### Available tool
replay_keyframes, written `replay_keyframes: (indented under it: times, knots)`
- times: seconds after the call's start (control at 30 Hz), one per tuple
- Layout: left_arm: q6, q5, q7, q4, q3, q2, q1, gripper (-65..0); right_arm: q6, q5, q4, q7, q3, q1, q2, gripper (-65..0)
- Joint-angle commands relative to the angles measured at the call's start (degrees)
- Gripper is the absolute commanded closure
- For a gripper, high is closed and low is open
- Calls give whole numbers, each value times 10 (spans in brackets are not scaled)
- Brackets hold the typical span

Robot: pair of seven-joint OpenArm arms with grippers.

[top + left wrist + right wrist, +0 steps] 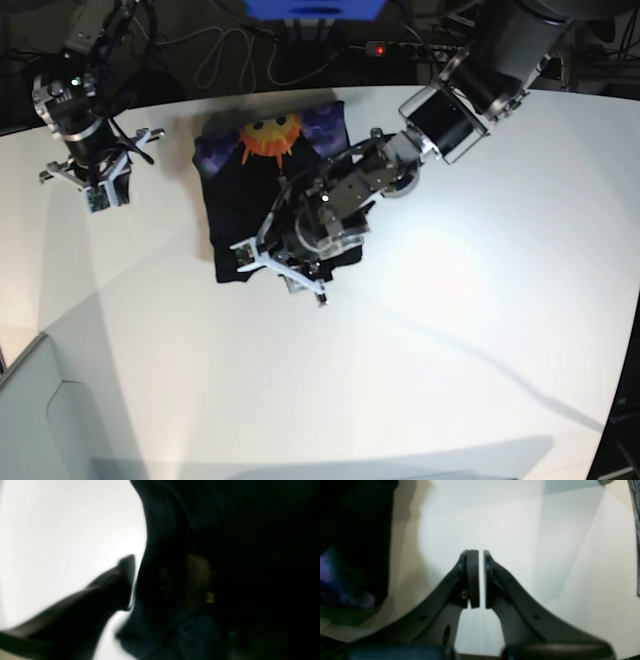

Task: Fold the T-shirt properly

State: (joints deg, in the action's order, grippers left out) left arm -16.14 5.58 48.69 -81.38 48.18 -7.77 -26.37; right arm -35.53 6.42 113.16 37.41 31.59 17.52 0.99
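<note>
T-shirt (pixel 270 190) laid folded near table (pixel 450 330) far edge | left gripper (pixel 285 268) on its near hem, spread cannot be told | right gripper (pixel 481 578) closed, empty, near left edge

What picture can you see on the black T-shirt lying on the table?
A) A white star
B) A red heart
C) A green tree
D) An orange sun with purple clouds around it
D: in the base view the T-shirt lies folded on the white table, and its far end shows an orange sun face with purple cloud shapes on either side.
</note>
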Motion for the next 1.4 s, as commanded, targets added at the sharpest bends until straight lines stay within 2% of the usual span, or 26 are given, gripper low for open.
replay_keyframes:
  times: [0.0,0.1,0.23,0.43,0.67,0.8,0.9,1.07,1.37]
  knots:
    - [2,3,-8,-27,-4,1,-14,-390,-11,-7,11,-11,2,3,-2,-6]
    - [7,5,-7,-72,-15,-11,-14,-396,-12,-7,11,-11,0,6,-1,-6]
    - [3,3,-7,-125,-102,-18,15,-396,-14,-7,16,-11,1,6,18,-5]
    - [3,2,-7,-197,-321,-28,115,-396,-14,-26,72,-11,-32,27,40,-1]
    - [2,-1,-7,-238,-577,-24,244,-397,-14,-29,56,-13,-156,51,41,-1]
    - [2,-70,-7,-238,-693,-30,296,-397,-14,-29,18,-16,-193,51,39,-1]
    - [2,-141,-7,-234,-771,-56,330,-397,-14,-29,-16,-17,-195,58,38,-1]
    - [2,-214,-7,-228,-847,-79,366,-397,-14,-29,-22,-33,-199,89,22,-1]
    - [2,-223,-1,-207,-901,-76,373,-394,-14,-29,-29,-39,-199,103,12,-1]
